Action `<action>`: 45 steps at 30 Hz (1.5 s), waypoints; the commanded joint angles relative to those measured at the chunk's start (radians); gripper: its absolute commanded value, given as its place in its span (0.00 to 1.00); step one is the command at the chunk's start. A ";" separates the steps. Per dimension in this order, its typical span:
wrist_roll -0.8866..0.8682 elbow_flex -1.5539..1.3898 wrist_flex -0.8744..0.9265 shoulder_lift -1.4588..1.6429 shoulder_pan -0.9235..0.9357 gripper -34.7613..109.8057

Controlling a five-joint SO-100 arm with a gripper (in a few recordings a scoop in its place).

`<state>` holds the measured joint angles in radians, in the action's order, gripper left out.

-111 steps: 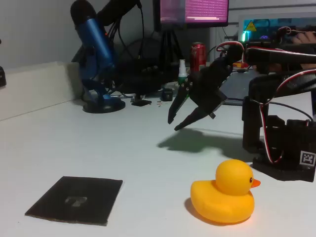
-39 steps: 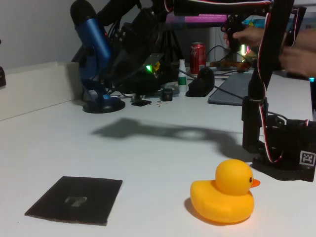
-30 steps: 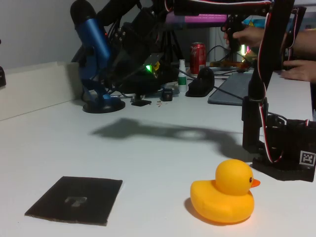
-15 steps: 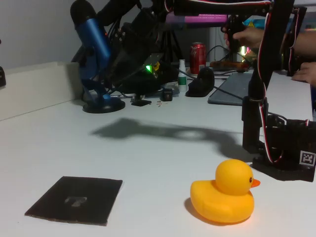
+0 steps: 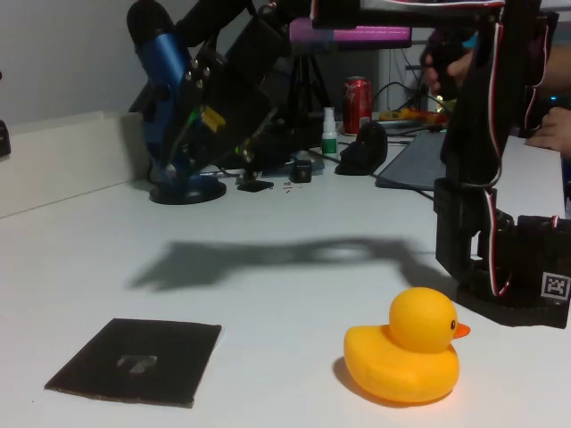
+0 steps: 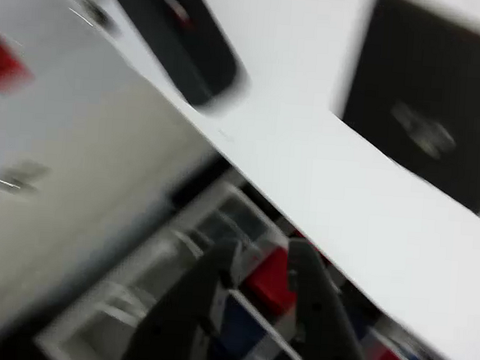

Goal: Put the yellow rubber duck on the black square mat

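Observation:
The yellow rubber duck [image 5: 406, 349] sits on the white table at the front right, its beak pointing right. At the front left lies the black square mat [image 5: 134, 360], flat, with a pale mark at its centre; the blurred wrist view has the mat [image 6: 431, 103] at its upper right. My arm reaches from its base across the top of the fixed view, and the gripper [image 5: 185, 150] hangs high at the back left, far from the duck and up behind the mat. Seen from the wrist, the gripper [image 6: 264, 252] has a narrow gap between its fingers and nothing in it.
A blue microphone [image 5: 168, 85] on a round stand is at the back left, with a red can [image 5: 358, 100], a small bottle [image 5: 329, 130] and a black lump [image 5: 360, 147] behind. The arm's base [image 5: 504, 267] stands right of the duck. A person's hand [image 5: 553, 127] rests at the far right.
The gripper has swung left and higher, and its shadow has slid left and nearer on the table. The duck and the mat have not moved.

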<state>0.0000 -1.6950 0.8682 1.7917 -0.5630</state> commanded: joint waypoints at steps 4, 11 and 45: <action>0.002 0.044 0.225 0.017 -0.241 0.28; 0.002 0.046 0.431 0.058 -0.374 0.28; -0.002 -0.149 0.788 0.224 -0.877 0.28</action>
<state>0.0015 -1.8316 1.6429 1.9804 -1.4067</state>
